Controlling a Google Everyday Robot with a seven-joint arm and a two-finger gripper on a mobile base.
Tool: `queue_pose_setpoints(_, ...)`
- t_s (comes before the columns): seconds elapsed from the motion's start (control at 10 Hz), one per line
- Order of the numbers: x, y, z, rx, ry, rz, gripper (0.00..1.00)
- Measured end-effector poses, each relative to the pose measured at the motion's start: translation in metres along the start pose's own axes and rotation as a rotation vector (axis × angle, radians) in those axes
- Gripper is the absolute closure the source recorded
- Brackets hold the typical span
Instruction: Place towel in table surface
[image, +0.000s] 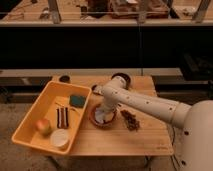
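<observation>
Towel (100, 118) is shown only as a pale patch inside a round brown bowl (94, 121) at the middle of the desk (117, 144), and it is partly covered by the gripper (104, 113). The gripper is lowered into the bowl from above. Whether it is open or closed, and whether anything is held, cannot be told.

Nearest the camera, the white robot body (199, 137) is located at the right. At the left of the desk, a yellow tray (31, 115) is set at an angle. From front to back it is loaded with a white cup (59, 139), an apple (43, 126), a dark bar (62, 116) and a green sponge (77, 101). Just right of the bowl, a brown scattered heap (131, 120) is seen on the desk. At the far edge, a dark round object (121, 79) is partly hidden behind the arm (145, 104).
</observation>
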Motion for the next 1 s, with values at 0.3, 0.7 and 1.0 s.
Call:
queue_pose_setpoints(0.3,0.002,-0.001,0.006,-0.010,-0.027,0.029,0.85)
queue_pose_setpoints(0.7,-0.007,-0.017,-0.027,0.031,-0.208,0.109,0.86)
queue_pose_setpoints(1.0,-0.036,-0.023,-0.096,0.015,-0.180,0.091,0.86)
